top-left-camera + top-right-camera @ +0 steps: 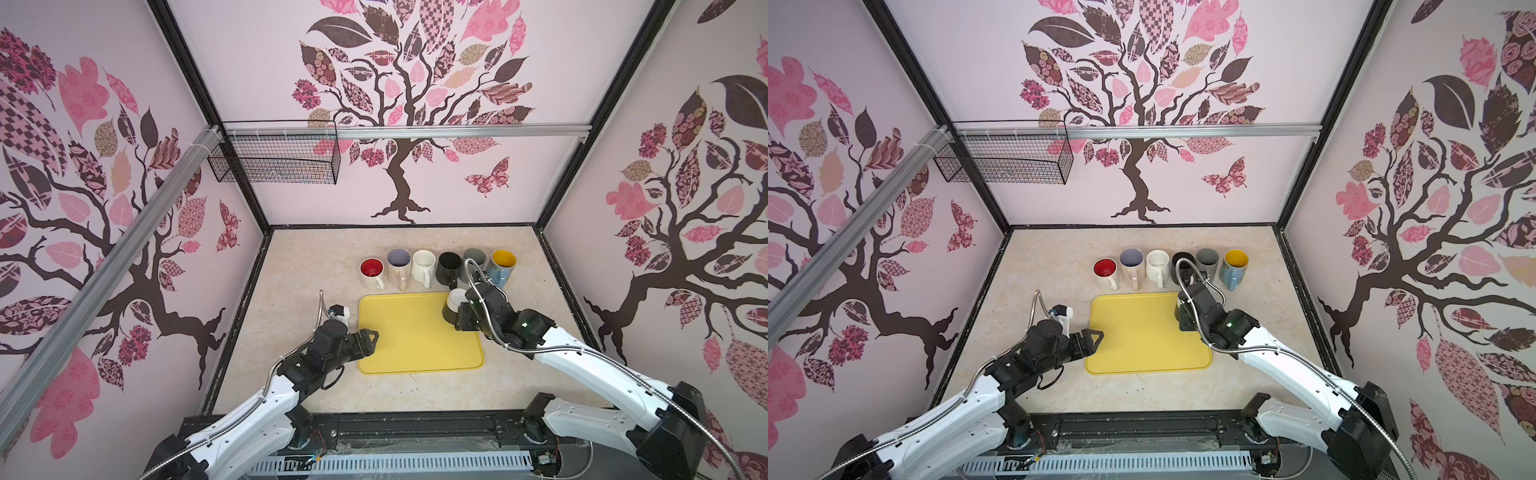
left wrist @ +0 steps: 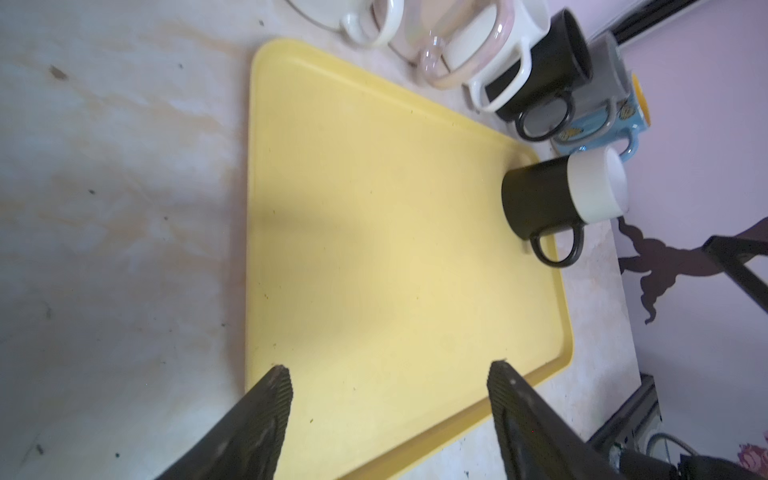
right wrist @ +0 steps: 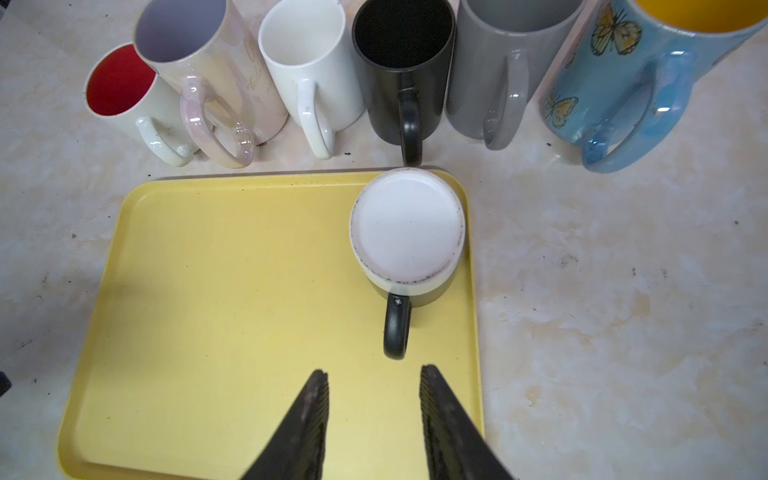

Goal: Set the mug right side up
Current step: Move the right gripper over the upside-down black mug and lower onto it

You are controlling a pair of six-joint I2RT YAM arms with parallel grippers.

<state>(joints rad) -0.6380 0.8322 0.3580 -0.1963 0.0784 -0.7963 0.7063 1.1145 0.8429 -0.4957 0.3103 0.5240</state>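
**Marble-look surface [image 3: 623, 291], tree-print booth: inverted mug [image 3: 407, 224] not yet gripped**

The mug sits base-up, rim down, in the far right corner of the yellow tray [image 3: 249, 291]. It is just in front of the row of upright mugs [image 3: 307, 62].

Its handle [image 3: 397, 328] points straight at the right gripper [image 3: 374, 374]. That gripper's jaws are partly apart, empty, and just short of the handle. The left gripper [image 2: 389, 370] is spread wide over the tray's near left edge, holding nothing.

My read: the step in hand is approach and grasp with the right arm.
- The gap looks too narrow for the mug body, so either straddle the handle or widen first.
- Keep centred on the handle, since an off-axis close could spin the mug.
- Lift clear of the tray lip before rolling the wrist; the row behind is close.
- Set it down on open tray.
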